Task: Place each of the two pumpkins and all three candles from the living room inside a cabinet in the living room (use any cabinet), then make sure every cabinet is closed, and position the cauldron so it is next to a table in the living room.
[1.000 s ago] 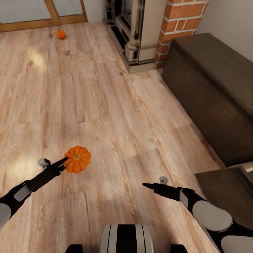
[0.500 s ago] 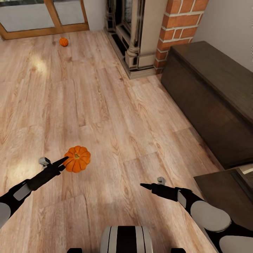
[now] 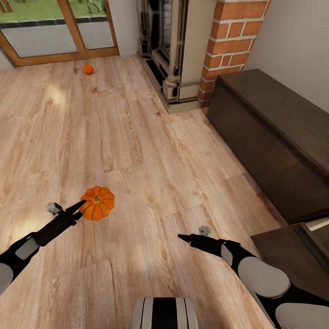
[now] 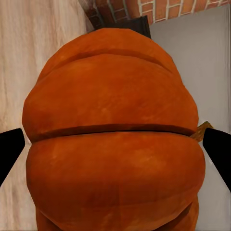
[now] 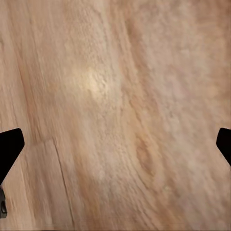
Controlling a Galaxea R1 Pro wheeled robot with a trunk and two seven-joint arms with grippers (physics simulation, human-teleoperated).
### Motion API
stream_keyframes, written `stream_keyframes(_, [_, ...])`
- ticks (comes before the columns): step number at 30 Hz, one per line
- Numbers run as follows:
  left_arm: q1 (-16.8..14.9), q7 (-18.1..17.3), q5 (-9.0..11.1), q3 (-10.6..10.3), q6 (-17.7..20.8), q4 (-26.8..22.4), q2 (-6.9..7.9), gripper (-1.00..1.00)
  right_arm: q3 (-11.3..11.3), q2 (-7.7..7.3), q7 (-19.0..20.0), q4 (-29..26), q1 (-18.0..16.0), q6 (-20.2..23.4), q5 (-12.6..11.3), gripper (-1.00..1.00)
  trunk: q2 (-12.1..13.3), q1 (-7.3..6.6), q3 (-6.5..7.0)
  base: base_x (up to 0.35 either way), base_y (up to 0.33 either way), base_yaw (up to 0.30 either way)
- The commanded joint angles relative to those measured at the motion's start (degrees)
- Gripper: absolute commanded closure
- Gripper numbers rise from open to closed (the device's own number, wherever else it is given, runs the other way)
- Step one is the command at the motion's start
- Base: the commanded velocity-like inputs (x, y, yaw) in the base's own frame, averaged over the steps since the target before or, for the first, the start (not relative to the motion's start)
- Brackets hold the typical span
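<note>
Your left gripper has one pumpkin clamped between its fingers: in the left wrist view the orange ribs crowd right up to the camera with a dark fingertip at each side, and from the head camera the fruit sits at the tip of the arm above the wood floor, though whether it is fully clear of the boards is hard to judge from this angle. Your right gripper carries nothing; its wrist view has both fingertips far apart at the picture's edges with bare planks between them, so read it as spread wide. That puts you early in the job. The second pumpkin lies on the floor far ahead, near the glazed door and well apart from everything else. The cabinet runs along the wall on your right, just this side of the brick fireplace, and the fronts you can see on it look flush, so nothing appears to be stowed there from what shows. At the lower right corner a dark wooden panel juts out with a pale strip behind it; it may be a pulled-out drawer, but the view is too cramped to be sure. Left for you, by this reckoning: stow this pumpkin, fetch the far one, deal with the three candles and the cauldron, and shut every drawer.
</note>
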Motion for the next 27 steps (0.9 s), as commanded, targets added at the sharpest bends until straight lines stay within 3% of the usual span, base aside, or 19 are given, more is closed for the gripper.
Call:
stream_keyframes(1, [0.0,0.0,0.0,0.5,0.2,0.0,0.06,1.0,0.0,0.04,-0.7,0.0,-0.2,-0.4,0.1,-1.0,0.0,-0.02,0.23,0.0,0.0,0.0])
stream_keyframes(27, [0.1,0.0,-0.2,0.9,0.5,0.0,-1.48,1.0,1.3,0.17,-1.8,0.1,0.1,-4.0,0.4,-1.0,0.4,-0.69,5.99,0.0,0.0,0.0])
